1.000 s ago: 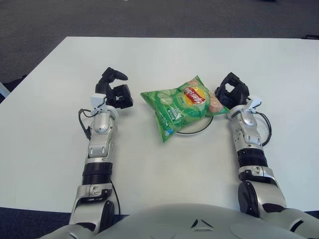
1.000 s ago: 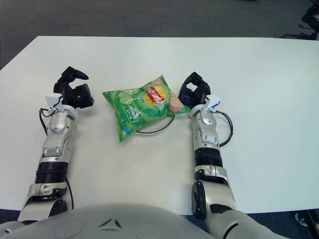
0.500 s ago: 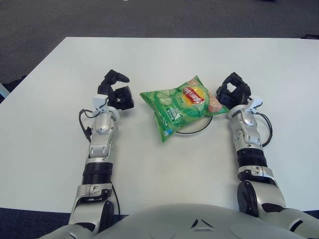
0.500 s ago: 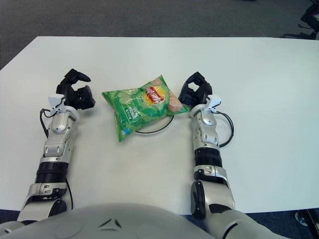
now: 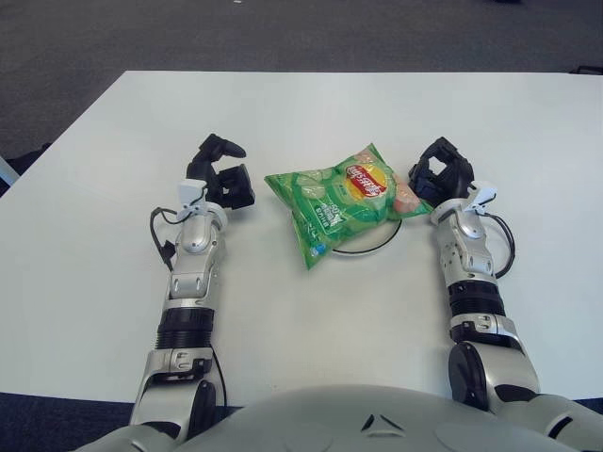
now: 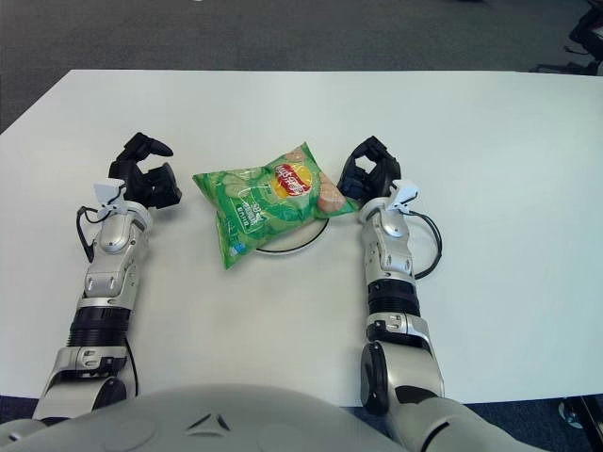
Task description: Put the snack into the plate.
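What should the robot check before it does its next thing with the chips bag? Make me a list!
1. Is the chips bag over the plate? Ok: it covers most of the plate, whose dark rim shows under it.
2. Is the bag all inside the plate? Not ok: its left part sticks out over the white table.
3. Has the right hand let go? Cannot tell: its fingers are right at the bag's right edge.
4. Is the left hand out of the way? Ok: it is left of the bag, with table showing between them, holding nothing.
5. Is anything else near the plate? Ok: only the bag and the hands.
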Motion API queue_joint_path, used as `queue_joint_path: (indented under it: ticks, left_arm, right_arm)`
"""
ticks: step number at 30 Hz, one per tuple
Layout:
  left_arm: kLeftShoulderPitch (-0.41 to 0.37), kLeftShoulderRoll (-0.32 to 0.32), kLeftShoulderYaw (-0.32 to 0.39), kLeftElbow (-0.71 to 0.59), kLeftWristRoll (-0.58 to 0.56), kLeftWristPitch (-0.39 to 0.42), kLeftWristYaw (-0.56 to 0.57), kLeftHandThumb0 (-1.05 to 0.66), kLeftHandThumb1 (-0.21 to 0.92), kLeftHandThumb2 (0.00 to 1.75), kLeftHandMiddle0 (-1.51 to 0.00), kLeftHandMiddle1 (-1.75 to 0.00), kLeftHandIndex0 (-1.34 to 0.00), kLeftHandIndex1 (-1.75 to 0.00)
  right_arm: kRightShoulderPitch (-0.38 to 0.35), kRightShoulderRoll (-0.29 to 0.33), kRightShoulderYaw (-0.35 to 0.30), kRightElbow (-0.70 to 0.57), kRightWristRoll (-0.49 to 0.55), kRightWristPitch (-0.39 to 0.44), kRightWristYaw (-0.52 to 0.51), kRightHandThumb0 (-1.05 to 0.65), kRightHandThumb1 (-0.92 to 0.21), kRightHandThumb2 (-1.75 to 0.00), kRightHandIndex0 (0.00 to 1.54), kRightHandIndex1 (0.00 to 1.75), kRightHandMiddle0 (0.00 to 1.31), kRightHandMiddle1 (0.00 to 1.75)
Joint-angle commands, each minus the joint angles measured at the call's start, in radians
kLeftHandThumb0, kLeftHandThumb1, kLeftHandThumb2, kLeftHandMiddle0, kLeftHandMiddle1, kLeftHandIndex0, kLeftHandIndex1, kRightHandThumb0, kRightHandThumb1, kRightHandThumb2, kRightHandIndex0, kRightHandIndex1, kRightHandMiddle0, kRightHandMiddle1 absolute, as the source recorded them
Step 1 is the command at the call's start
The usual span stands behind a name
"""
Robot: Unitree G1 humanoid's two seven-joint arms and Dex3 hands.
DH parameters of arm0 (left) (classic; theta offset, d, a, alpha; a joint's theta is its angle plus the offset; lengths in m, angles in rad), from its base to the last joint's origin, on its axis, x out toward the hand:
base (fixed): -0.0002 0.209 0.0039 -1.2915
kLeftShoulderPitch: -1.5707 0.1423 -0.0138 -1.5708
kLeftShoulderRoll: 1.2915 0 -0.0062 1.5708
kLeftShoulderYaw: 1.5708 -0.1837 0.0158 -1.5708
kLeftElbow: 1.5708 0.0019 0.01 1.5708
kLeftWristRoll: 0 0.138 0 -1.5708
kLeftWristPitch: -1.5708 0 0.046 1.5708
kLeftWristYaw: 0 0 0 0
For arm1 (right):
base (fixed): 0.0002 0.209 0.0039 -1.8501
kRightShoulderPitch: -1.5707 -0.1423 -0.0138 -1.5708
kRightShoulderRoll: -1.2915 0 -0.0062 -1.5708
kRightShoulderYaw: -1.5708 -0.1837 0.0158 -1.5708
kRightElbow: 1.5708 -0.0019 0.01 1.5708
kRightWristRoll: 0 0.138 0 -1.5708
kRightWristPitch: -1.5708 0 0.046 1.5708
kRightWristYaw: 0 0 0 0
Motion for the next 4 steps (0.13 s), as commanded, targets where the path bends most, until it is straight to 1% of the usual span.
queue_joint_path:
  ticks: [1, 4]
  left_arm:
    - [0.108, -0.033, 0.002, 0.064, -0.025, 0.028, -0.026, -0.49, 0.29, 1.35, -1.36, -1.75, -0.63, -1.75]
    - [0.101, -0.033, 0.008, 0.071, -0.036, 0.046, -0.028, -0.49, 0.31, 1.33, -1.36, -1.75, -0.62, -1.75]
  right_arm:
    - [0.079, 0.029, -0.004, 0.036, 0.014, -0.012, 0.012, -0.52, -0.21, -1.44, 1.3, 1.75, 0.7, 1.75]
    - [0.081, 0.03, 0.0, 0.043, 0.006, -0.039, 0.021, -0.52, -0.21, -1.45, 1.3, 1.75, 0.7, 1.75]
